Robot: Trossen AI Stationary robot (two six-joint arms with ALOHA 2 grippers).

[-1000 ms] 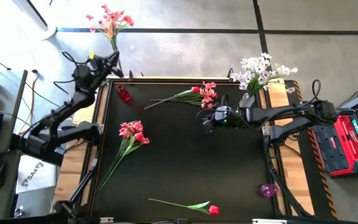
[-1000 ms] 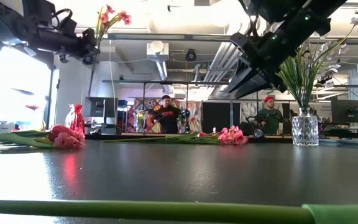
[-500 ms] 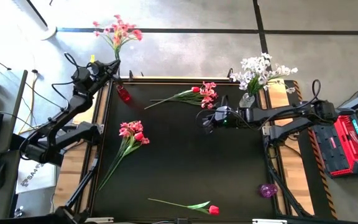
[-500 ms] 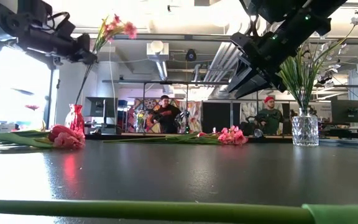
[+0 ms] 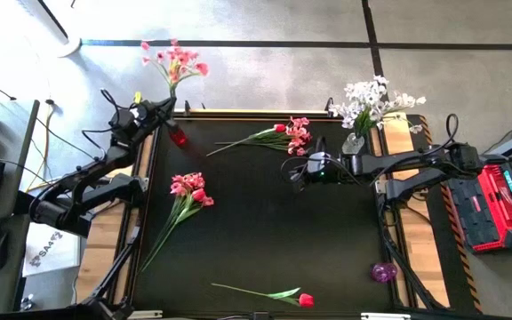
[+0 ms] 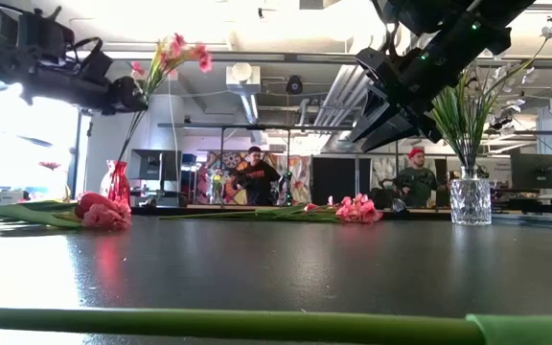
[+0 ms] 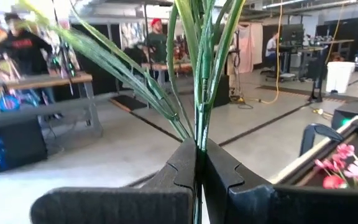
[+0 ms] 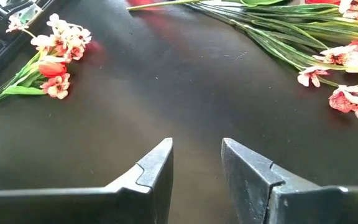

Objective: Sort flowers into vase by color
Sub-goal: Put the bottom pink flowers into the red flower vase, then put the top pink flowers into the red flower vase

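Above red vase (image 5: 177, 135), left claw (image 5: 161, 108) clamps pink spray (image 5: 177, 62); clear vase (image 5: 354, 142) holds white sprays (image 5: 373, 100).

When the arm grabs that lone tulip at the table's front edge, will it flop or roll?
The tulip probably droops a little: its stem is long and thin, with the head at one end. It looks light. Rolling seems unlikely, since its leaf lies flat.

Pink blossoms (image 5: 178, 60), green stem; red vase (image 5: 177, 135); white spray (image 5: 372, 100); red tulip (image 5: 306, 300); black table (image 5: 265, 231)
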